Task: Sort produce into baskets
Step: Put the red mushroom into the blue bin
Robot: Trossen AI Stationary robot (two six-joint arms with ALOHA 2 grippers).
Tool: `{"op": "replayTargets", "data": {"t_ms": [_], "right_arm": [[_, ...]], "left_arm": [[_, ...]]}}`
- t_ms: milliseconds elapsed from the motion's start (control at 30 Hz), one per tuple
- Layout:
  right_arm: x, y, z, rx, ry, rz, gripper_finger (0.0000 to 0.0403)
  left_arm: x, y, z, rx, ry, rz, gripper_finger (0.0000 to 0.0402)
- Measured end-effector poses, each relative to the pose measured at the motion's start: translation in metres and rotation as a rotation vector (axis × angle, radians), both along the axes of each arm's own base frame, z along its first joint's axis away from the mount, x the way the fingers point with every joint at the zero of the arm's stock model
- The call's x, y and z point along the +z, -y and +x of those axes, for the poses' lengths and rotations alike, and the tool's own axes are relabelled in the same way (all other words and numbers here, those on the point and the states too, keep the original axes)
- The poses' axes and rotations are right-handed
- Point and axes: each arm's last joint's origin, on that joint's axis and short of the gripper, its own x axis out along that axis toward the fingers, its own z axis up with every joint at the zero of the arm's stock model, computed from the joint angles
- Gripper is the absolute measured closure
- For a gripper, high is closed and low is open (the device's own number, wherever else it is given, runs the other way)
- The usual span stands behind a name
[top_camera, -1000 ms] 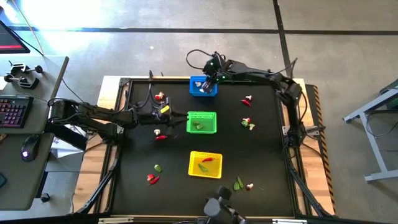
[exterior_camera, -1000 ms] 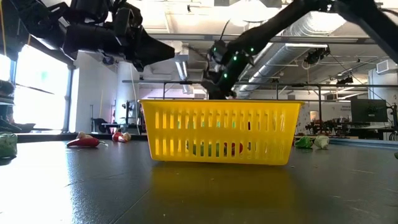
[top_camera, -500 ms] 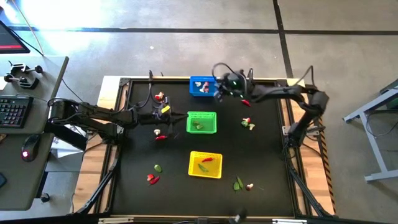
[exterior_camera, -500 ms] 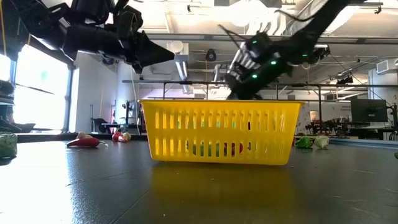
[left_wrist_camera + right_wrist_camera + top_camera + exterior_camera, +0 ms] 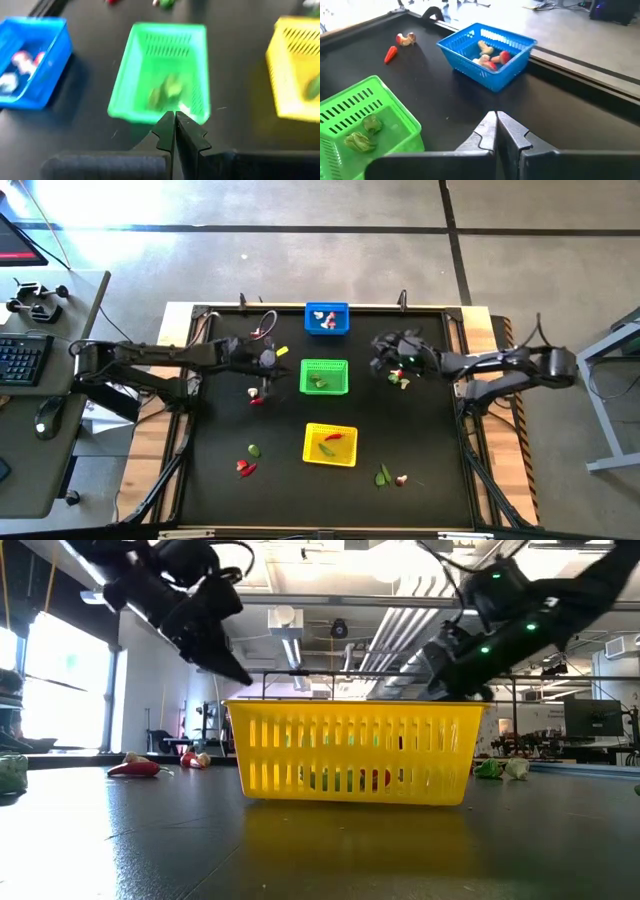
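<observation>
Three mesh baskets stand down the table's middle: blue point(image 5: 327, 319) at the far edge, green point(image 5: 324, 377) in the centre, yellow point(image 5: 330, 444) nearer. Mushroom bits lie in the blue basket point(image 5: 490, 56), leafy bits in the green one point(image 5: 165, 92), and a chilli and a leaf in the yellow one. Loose produce lies on the mat: a chilli point(image 5: 257, 399), a leaf point(image 5: 254, 449) and a leaf with a mushroom point(image 5: 400, 380). My left gripper point(image 5: 174, 120) is shut and empty just left of the green basket. My right gripper point(image 5: 496, 125) is shut and empty to the right of the blue and green baskets.
More produce lies near the front: a chilli point(image 5: 245, 468) at the left, and a leaf and a mushroom point(image 5: 392, 477) at the right. A mushroom point(image 5: 406, 38) and a chilli point(image 5: 391, 54) lie at the far left. The black mat ends at a wooden frame point(image 5: 190, 315).
My right gripper has swung from above the blue basket toward the table's right edge and a little nearer, sinking as it went. My left gripper has stayed beside the green basket and has tipped its fingers downward. The baskets and loose produce have not moved.
</observation>
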Motion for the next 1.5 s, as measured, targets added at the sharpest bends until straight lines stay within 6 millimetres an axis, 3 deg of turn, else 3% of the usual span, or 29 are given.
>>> {"op": "replayTargets", "data": {"t_ms": [133,267,467,633,867,1033,1500], "right_arm": [[-0.007,-0.009,-0.011,-0.028,0.008,0.003,0.0403],[-0.011,-0.014,-0.013,-0.019,0.003,0.003,0.0403],[-0.011,-0.020,-0.011,0.020,-0.006,-0.012,0.0403],[-0.011,-0.023,-0.010,0.039,-0.011,-0.022,0.0403],[-0.011,-0.023,-0.010,0.047,-0.022,-0.034,0.0403],[-0.011,-0.023,-0.010,0.046,-0.021,-0.034,0.0403],[-0.009,-0.022,-0.009,0.045,-0.006,-0.036,0.0403]], "left_arm": [[0.011,-0.018,-0.009,0.073,-0.163,0.046,0.0401],[0.016,-0.052,-0.021,0.283,-0.259,0.040,0.0401],[0.000,-0.102,-0.042,0.518,-0.321,-0.034,0.0393],[-0.019,-0.127,-0.054,0.647,-0.381,-0.110,0.0348],[-0.042,-0.145,-0.053,0.723,-0.401,-0.156,0.0265],[-0.053,-0.149,-0.050,0.768,-0.399,-0.191,0.0227],[-0.066,-0.152,-0.050,0.831,-0.474,-0.167,0.0221]]}}
